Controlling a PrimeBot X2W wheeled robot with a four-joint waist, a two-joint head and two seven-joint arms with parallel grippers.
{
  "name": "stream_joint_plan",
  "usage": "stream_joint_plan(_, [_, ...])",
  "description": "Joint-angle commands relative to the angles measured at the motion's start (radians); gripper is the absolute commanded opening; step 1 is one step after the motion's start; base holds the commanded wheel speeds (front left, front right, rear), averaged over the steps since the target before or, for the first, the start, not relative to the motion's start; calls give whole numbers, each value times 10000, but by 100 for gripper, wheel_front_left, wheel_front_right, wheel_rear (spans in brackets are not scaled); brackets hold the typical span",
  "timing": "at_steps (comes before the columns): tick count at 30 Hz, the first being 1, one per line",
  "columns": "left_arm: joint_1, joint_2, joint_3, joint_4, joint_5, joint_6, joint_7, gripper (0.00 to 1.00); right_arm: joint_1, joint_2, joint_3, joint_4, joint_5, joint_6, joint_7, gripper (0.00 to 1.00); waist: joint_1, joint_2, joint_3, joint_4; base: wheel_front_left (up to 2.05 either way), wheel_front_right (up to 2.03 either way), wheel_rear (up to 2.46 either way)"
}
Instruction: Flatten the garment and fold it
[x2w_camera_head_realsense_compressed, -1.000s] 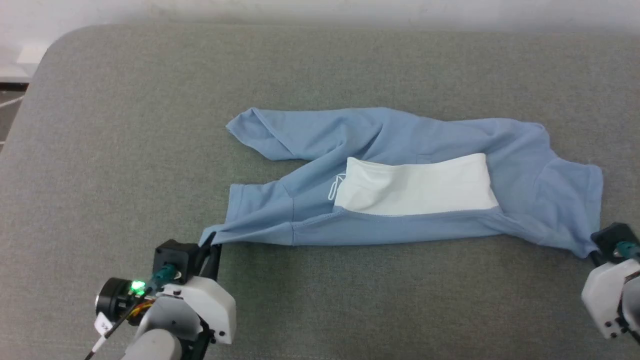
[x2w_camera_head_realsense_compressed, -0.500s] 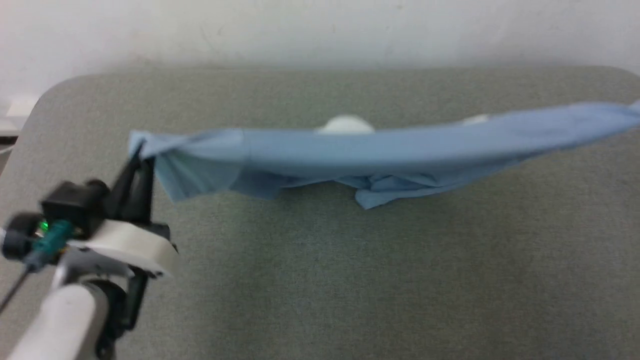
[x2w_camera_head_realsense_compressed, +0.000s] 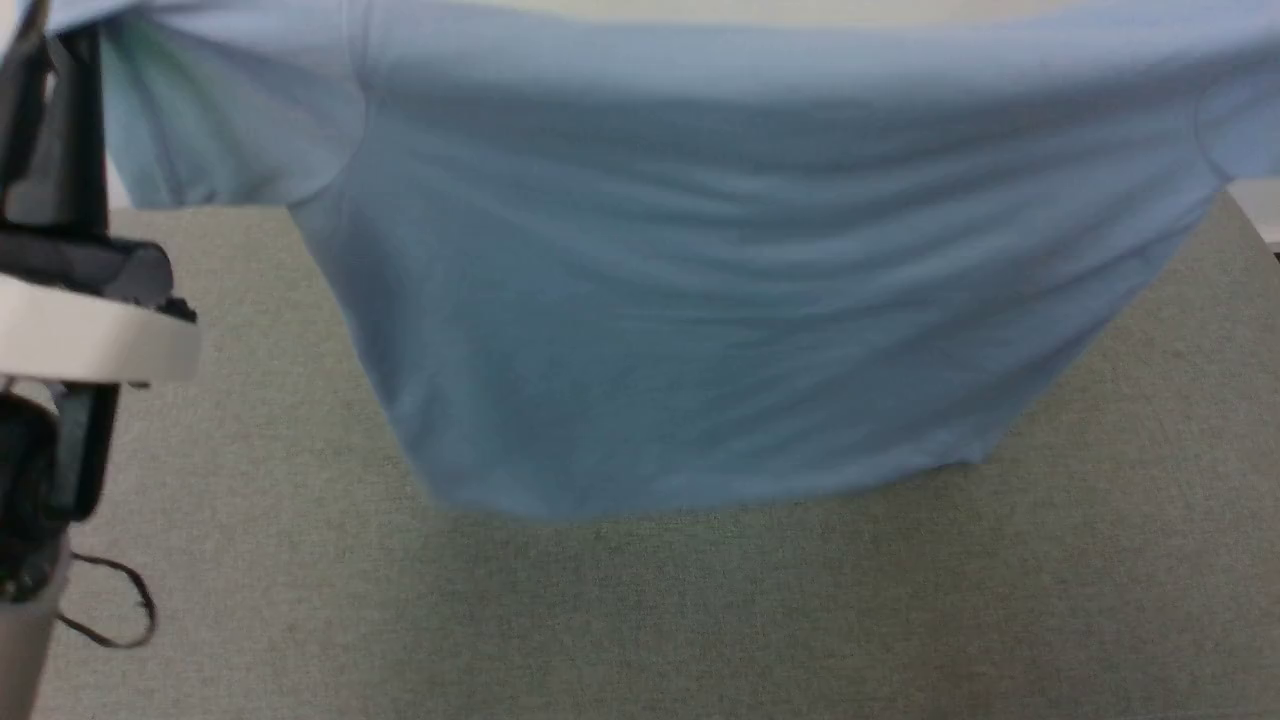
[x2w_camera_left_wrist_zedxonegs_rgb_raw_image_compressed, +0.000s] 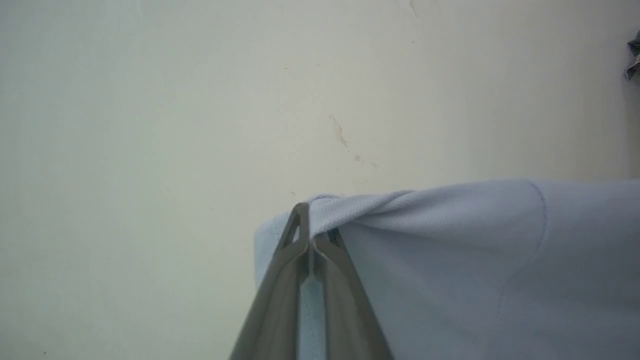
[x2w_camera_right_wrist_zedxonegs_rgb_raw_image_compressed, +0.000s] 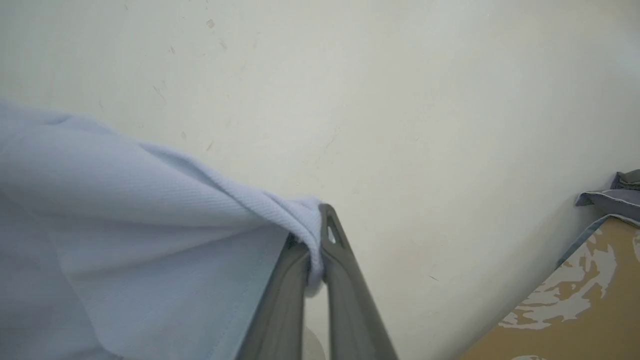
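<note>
Garment (x2w_camera_head_realsense_compressed: 650, 300) hangs spread — left gripper (x2w_camera_left_wrist_zedxonegs_rgb_raw_image_compressed: 307, 235) and right gripper (x2w_camera_right_wrist_zedxonegs_rgb_raw_image_compressed: 320, 242) held high, each clamping a corner.

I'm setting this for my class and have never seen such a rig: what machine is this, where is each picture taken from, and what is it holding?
It is a wheeled robot with two arms, each ending in a two-fingered gripper. The wide picture is from a camera on its head, looking down at a grey table. The other two are from wrist cameras, looking along the fingers toward a pale wall. The left gripper and the right gripper are each shut on a blue T-shirt, one at each end of its top edge, so it hangs spread over the table.
</note>
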Motion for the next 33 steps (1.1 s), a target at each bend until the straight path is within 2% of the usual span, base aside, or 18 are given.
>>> stream_joint_plan(1, [-379, 192, 62, 20, -23, -121, 170, 0, -485, -56, 114, 180, 217, -23, 68, 0, 1, 0, 190, -95, 0, 0, 0])
stream_joint_plan(5, [-1270, 524, -51, 417, -168, -465, 789, 0, -1669, -336, 680, 734, 535, -23, 211, 0, 1, 0, 761, -204, 0, 0, 0])
stream_joint_plan(7, [-1809, 767, -234, 758, -150, -743, 1191, 0, -2348, -447, 1044, 1021, 553, -23, 232, 0, 1, 0, 1172, -273, 0, 0, 0])
stream_joint_plan(11, [-3288, 909, -651, 1665, -188, -1317, 1804, 0, -3919, -507, 1731, 1886, 540, -23, 107, 0, 1, 0, 2232, -358, 0, 0, 0])
stream_joint_plan(15, [-5256, 838, -969, 2887, 0, -1813, 2022, 0, -5791, -296, 2394, 3008, 448, -23, -128, 0, 1, 0, 3455, -462, 0, 0, 0])
stream_joint_plan(18, [-6876, 558, -1251, 3908, 228, -2131, 1972, 0, -7196, -207, 3085, 3883, 288, -23, -193, 0, 1, 0, 4292, -489, 0, 0, 0])
stream_joint_plan(22, [-9043, -98, -1546, 5434, 649, -2290, 1446, 0, -9004, 205, 3300, 5300, 96, -23, -642, 0, 1, 0, 5201, -450, 0, 0, 0])
stream_joint_plan(27, [-11393, -825, -1520, 7225, 1154, -2111, -23, 0, -10768, 940, 3072, 6962, -812, -23, -1867, 0, 1, 0, 6006, -482, 0, 0, 0])
stream_joint_plan(33, [-12864, -1410, -1574, 8902, 1492, -1963, -1637, 0, -11937, 1771, 2493, 8524, -1825, -23, -3426, 0, 1, 0, 6460, -383, 0, 0, 0])
